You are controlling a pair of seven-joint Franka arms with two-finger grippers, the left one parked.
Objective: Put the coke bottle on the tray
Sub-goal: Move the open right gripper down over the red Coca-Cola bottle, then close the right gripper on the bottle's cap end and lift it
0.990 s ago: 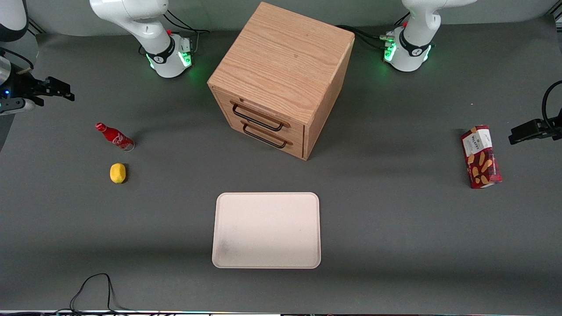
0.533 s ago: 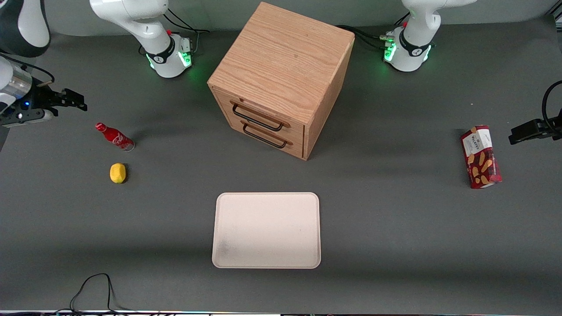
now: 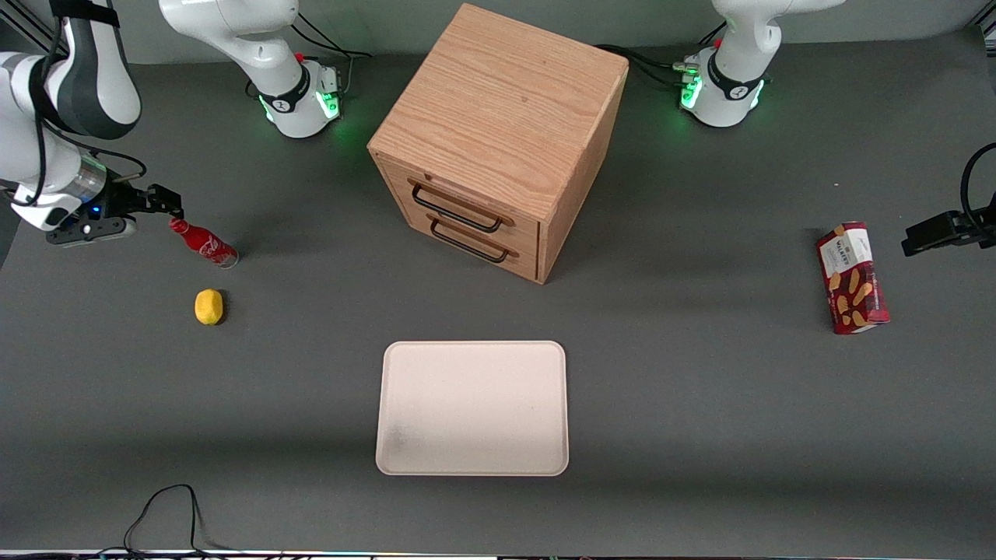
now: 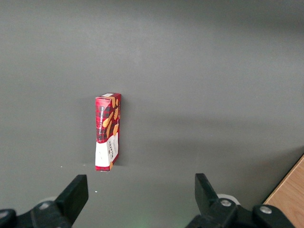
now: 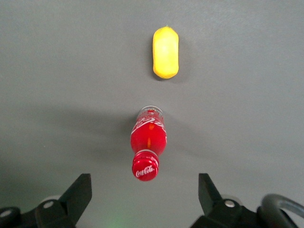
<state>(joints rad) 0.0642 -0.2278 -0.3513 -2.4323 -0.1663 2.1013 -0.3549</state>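
The right arm's gripper (image 3: 165, 201), jaws spread wide and holding nothing, hangs just above the cap of the coke bottle (image 3: 204, 243), which stands upright on the dark table (image 3: 700, 389). A lemon (image 3: 208, 306) lies at the bottle's 6 o'clock, nearer the front camera. The cream tray (image 3: 472, 407) sits well apart, before the wooden drawer cabinet (image 3: 498, 140).

In the wrist view the coke bottle (image 5: 148, 144) stands between the open fingers (image 5: 80, 194).

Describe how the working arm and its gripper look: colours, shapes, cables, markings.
The arm has glossy white rounded shells with dark grey-black joint bands, a black cable along it and a silvery wrist ring with a small blue light. Its base is white, with a black ring and green glow. The gripper, above the coke bottle's cap, is black; its two angular fingers stand wide apart.
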